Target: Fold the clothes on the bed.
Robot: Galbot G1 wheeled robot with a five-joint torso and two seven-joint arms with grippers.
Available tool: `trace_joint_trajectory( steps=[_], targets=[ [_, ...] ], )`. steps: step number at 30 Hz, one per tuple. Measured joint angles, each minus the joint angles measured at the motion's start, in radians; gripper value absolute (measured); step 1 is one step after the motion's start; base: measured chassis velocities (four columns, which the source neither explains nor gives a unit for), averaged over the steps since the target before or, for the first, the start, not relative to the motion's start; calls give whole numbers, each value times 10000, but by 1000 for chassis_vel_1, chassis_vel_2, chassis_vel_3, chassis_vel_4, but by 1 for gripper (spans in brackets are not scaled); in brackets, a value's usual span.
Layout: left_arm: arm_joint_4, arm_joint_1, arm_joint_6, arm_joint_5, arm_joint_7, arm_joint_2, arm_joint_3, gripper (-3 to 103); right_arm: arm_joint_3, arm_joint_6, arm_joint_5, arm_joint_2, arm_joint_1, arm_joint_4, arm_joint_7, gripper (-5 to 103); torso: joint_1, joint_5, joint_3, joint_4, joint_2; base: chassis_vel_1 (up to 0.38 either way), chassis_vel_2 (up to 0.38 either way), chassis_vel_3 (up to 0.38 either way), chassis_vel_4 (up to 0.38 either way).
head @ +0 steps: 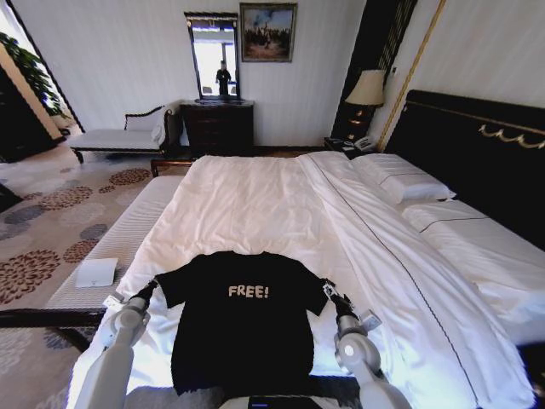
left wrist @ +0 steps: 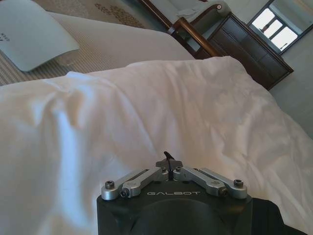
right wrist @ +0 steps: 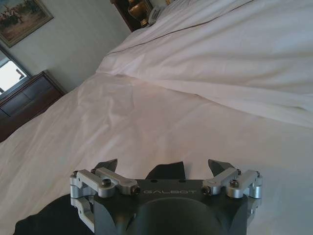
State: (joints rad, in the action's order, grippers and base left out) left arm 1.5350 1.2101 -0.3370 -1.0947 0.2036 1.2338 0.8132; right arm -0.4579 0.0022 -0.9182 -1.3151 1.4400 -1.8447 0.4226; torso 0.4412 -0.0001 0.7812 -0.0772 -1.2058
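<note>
Cotton: black T-shirt (head: pixel 240 319), soft and matte, white "FREE!" on the chest, spread flat at the near end of the bed (head: pixel 255 200).
Bedding: white duvet, lightly rumpled.
Left tool (left wrist: pixel 168 160): fingers together, at the left sleeve.
Right tool (right wrist: pixel 166 166): fingers apart, at the right sleeve.
Around: small white printed card (head: pixel 95 272) on a ribbed bench; dark dresser (head: pixel 217 126) beyond.

T-shirt (head: pixel 240 328): matt black cloth. Duvet (head: pixel 247 204): smooth white cloth, lightly creased. Headboard (head: pixel 477 141): dark glossy wood; left gripper (left wrist: pixel 168 165) linkage: brushed metal on matt black housing.
</note>
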Motion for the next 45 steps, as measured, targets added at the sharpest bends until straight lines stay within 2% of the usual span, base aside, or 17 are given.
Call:
trace_joint_trajectory(
  steps=[4,7,9,11,13,15,18,19,21,22,24,25,28,39,42,44,45],
  targets=[
    [114,94,26,57,31,-3,63,7,-14,0,-195,103,-146,106,-76,100,0,2,0,1,0,0,0,0,0],
    [263,290,50,181,147,-10,150,23,6,-3,-637,252,-387,361,-305,100,0,1,0,0,0,0,0,0,0],
    [361,433,90,286,171,-11,204,23,17,-10,-871,302,-481,465,-411,100,0,2,0,0,0,0,0,0,0],
    [629,778,131,338,210,11,336,33,19,-22,-1361,389,-651,665,-687,100,1,1,0,0,0,0,0,0,0],
    [1242,1395,139,279,259,151,541,44,4,7,-1689,462,-831,1012,-1116,100,2,0,0,2,0,0,0,0,0],
    [1662,1747,148,261,258,255,652,44,-20,63,-1756,499,-923,1237,-1350,100,2,0,0,4,0,0,0,0,0],
    [3261,2800,257,340,161,808,966,60,-126,192,-2078,578,-1087,1815,-1999,100,1,4,0,4,0,0,0,0,0],
    [3261,2800,257,340,161,808,966,60,-126,192,-2078,578,-1087,1815,-1999,100,1,4,0,4,0,0,0,0,0],
    [4178,3365,332,406,113,1233,1000,71,-297,353,-2209,542,-1009,2080,-2654,100,1,4,-1,5,-1,0,0,0,0],
    [4496,3536,355,411,113,1392,954,71,-401,471,-2193,476,-904,2170,-2945,100,1,4,0,5,0,0,0,0,0],
    [4977,3802,388,402,117,1624,816,82,-586,732,-2075,306,-686,2271,-3448,100,1,3,-1,-3,-1,0,0,0,0],
    [4977,3802,388,402,117,1624,816,82,-586,732,-2075,306,-686,2271,-3448,100,1,3,-1,-3,-1,0,0,0,0],
    [5444,4265,506,392,126,1871,756,97,-752,1028,-1866,41,-452,2318,-4013,100,1,3,-1,2,-1,0,0,0,0],
    [6150,4531,517,232,257,1992,751,100,-876,1107,-1853,-177,-334,2643,-4957,103,0,0,0,0,-1,0,0,0,0],
    [6287,4532,472,196,302,2002,749,100,-793,987,-1652,-176,-407,2784,-4930,93,0,1,0,2,-2,0,0,0,0],
    [6296,4534,467,193,313,2002,750,100,-766,964,-1549,-170,-409,2818,-4920,93,0,1,0,1,-1,0,0,0,0],
    [6297,4535,462,188,318,2002,750,100,-739,951,-1477,-164,-412,2849,-4912,88,0,0,0,0,-1,0,0,0,0]
  ],
)
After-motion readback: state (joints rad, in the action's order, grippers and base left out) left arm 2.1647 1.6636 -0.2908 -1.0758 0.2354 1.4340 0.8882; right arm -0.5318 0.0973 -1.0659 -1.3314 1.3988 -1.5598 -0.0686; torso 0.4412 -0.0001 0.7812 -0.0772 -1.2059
